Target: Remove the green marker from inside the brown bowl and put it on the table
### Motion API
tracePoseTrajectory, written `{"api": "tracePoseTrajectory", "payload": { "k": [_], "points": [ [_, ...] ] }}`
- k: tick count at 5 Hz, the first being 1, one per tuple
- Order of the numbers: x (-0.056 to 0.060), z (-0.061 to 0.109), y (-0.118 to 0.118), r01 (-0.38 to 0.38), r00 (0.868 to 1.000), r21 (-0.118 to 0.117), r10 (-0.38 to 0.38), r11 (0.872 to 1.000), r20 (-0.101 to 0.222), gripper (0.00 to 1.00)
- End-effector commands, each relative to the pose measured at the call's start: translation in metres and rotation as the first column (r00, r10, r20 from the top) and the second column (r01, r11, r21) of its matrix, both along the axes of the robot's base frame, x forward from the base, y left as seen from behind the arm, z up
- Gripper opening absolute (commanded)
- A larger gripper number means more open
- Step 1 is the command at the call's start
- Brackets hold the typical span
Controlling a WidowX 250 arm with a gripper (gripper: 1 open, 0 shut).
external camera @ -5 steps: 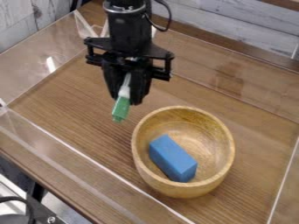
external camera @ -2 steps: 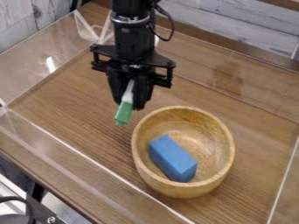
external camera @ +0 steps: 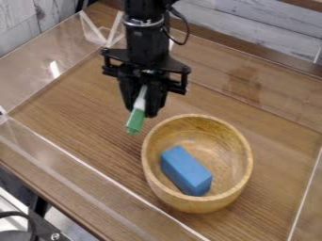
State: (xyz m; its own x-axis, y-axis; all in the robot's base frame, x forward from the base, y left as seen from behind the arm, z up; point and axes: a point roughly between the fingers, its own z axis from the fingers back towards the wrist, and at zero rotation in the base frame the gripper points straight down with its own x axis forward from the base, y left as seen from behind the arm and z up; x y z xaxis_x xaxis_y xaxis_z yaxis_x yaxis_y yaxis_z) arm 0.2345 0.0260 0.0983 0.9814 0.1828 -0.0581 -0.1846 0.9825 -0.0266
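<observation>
My gripper (external camera: 146, 102) points straight down and is shut on the green marker (external camera: 137, 118), which hangs tilted from the fingers with its green end lowest. The marker is held just above the table (external camera: 75, 122), left of the brown bowl (external camera: 198, 162) and outside its rim. The upper part of the marker shows between the black fingers. The bowl sits at the lower right of the tabletop.
A blue rectangular block (external camera: 186, 169) lies inside the bowl. Low clear acrylic walls (external camera: 38, 141) border the tabletop on the left and front. Bare wood spreads to the left of the gripper and behind it.
The gripper with the marker has shifted slightly right and a little lower, toward the table beside the bowl. The bowl and block have not moved.
</observation>
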Motion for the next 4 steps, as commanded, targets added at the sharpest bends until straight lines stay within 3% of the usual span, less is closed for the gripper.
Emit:
{"api": "tracePoseTrajectory", "payload": {
  "k": [1, 4],
  "points": [
    [0.013, 0.01, 0.003, 0.016, 0.998, 0.014, -0.017, 1.0, 0.058, 0.0],
    [0.021, -0.002, 0.011, 0.042, 0.997, 0.024, -0.043, 0.999, 0.067, 0.0]
  ]
}}
